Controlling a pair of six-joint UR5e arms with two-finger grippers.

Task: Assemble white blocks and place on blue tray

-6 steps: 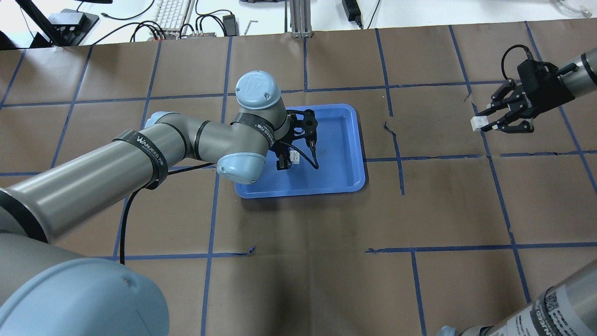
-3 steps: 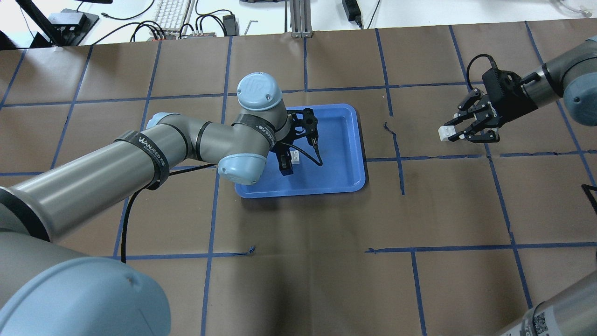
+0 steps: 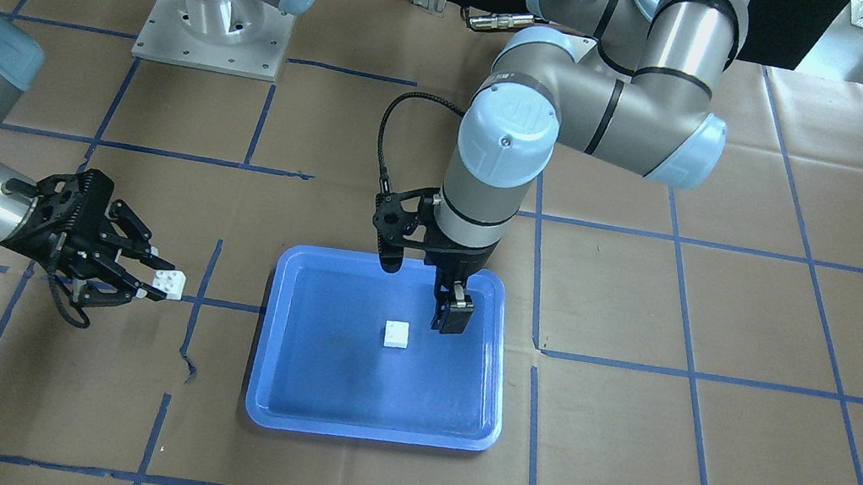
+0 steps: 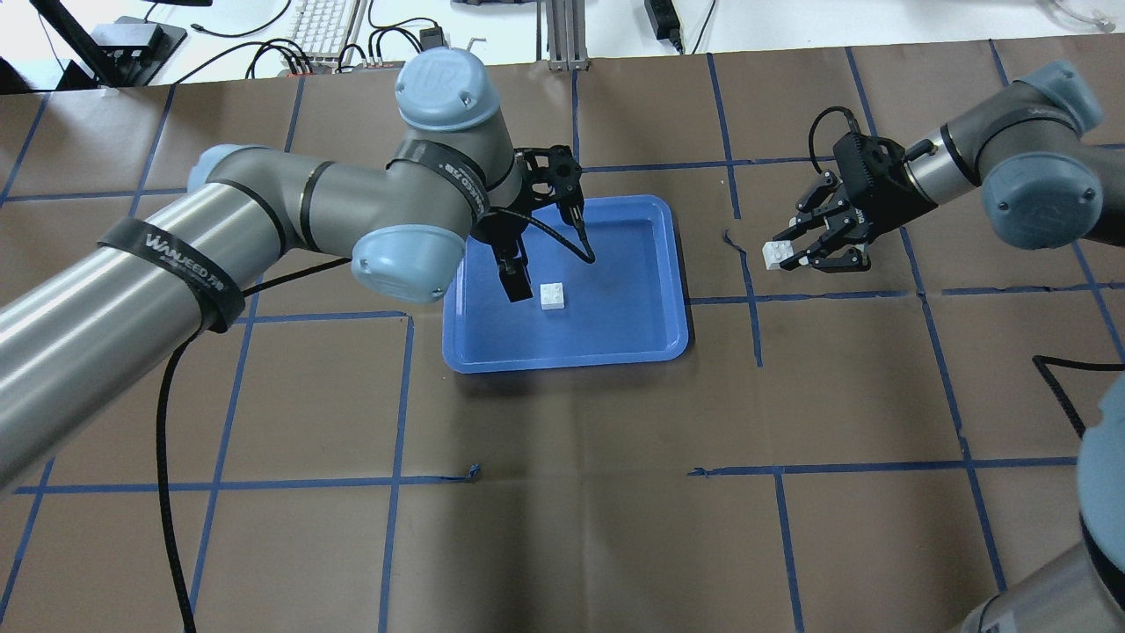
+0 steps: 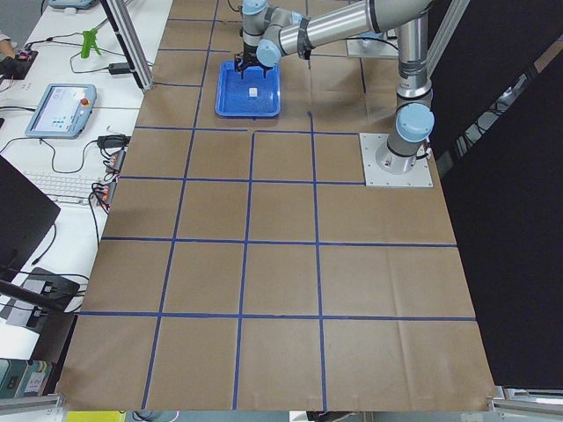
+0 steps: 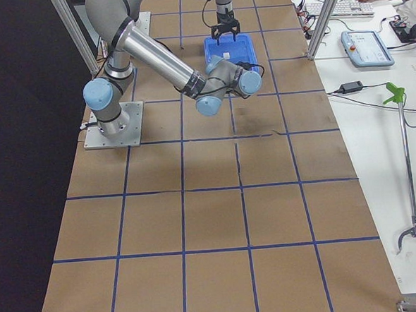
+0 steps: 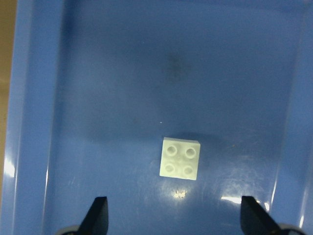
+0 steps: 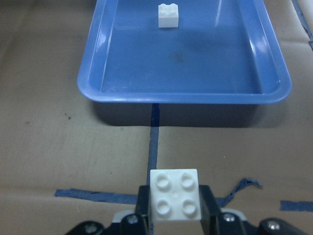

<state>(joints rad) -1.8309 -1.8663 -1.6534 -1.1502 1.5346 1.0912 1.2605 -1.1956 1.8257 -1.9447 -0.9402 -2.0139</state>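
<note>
One white block (image 4: 552,297) lies studs up, free, on the floor of the blue tray (image 4: 628,338). It also shows in the front view (image 3: 395,334) and the left wrist view (image 7: 180,158). My left gripper (image 4: 520,283) hangs open above the tray (image 3: 372,409), empty, its fingertips (image 7: 100,215) wide apart well above the block. My right gripper (image 4: 784,255) is shut on the second white block (image 4: 774,254), held studs up above the table to the right of the tray. The right wrist view shows this block (image 8: 174,196) in the jaws, and beyond it the tray (image 8: 195,95) and the other block (image 8: 168,14).
The table is covered in brown paper with blue tape lines, torn in one spot (image 4: 736,246) between the tray and my right gripper. A metal post (image 4: 562,35), a keyboard and cables stand beyond the far edge. The arm base plate (image 3: 211,30) is on the robot's side.
My right gripper has carried its white block leftward, toward the tray. My left gripper has drawn up and back off the block on the tray, which now lies free.
</note>
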